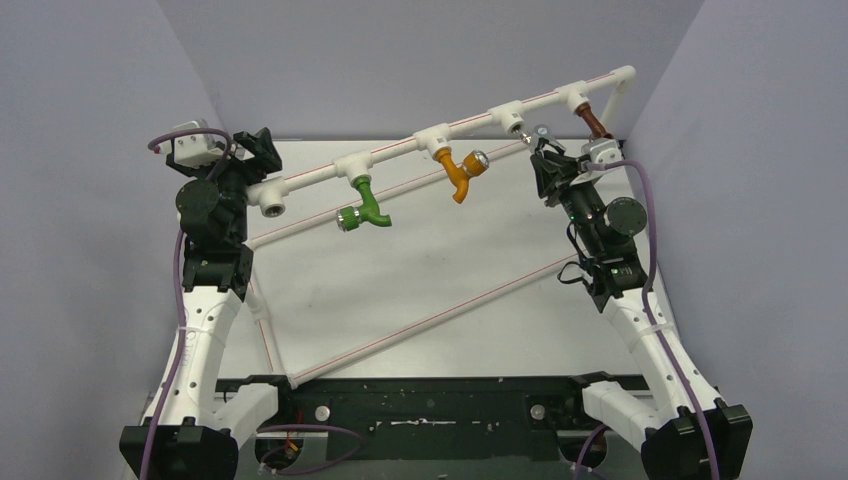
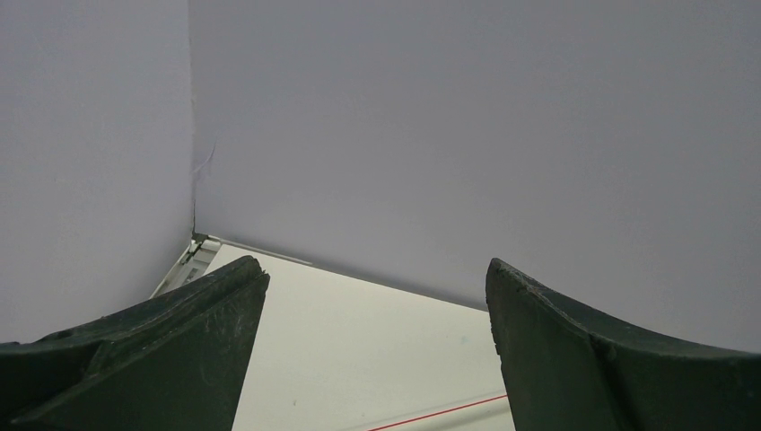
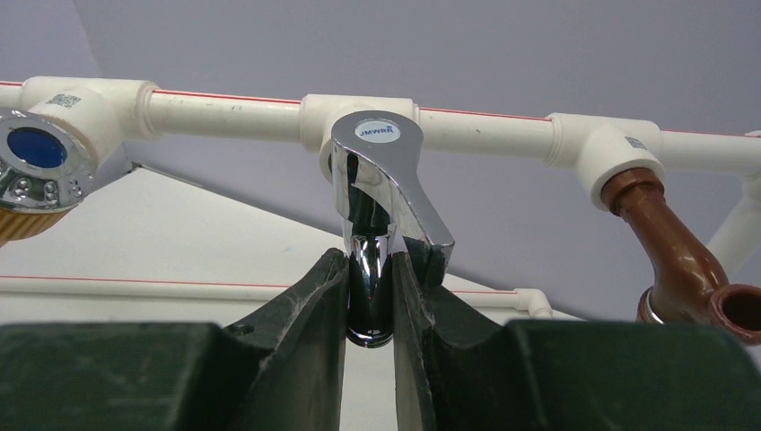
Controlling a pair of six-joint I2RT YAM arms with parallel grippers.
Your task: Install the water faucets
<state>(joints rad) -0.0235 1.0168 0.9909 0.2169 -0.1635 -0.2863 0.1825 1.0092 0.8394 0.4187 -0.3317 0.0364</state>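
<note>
- Currently: install step for the chrome faucet (image 3: 386,193), at the 4th tee (image 1: 513,121) from the left on the white pipe rail (image 1: 400,152).
- Right hand (image 3: 370,269): clenched on the faucet's short spout, 1 finger on either side. The lever handle stands above the fingers, with its round cap facing the wrist camera.
- Faucet position: raised off the counter (image 1: 450,280), held up against the rail between the orange tap (image 1: 460,172) and the brown tap (image 1: 595,122). In the wrist view the handle covers the tee's socket, so I cannot tell whether the thread has entered.
- Left hand (image 2: 377,278): released, jaws wide apart, nothing between them. It sits by the rail's left end, near the open end tee (image 1: 272,200), facing the back corner of the enclosure.
- Progress (my estimate): 3 taps hang from the rail, counting the green tap (image 1: 365,205); the chrome one is in work; the left end tee has none.
- Next move calls for:
  - lining the faucet's threaded stem up square with the socket;
  - pressing in lightly while turning about the socket axis;
  - probably several regrips, as the wrist will run out of turn.
- Risk: a tilted start could cross the thread, and the smooth spout may slip between the fingers.
</note>
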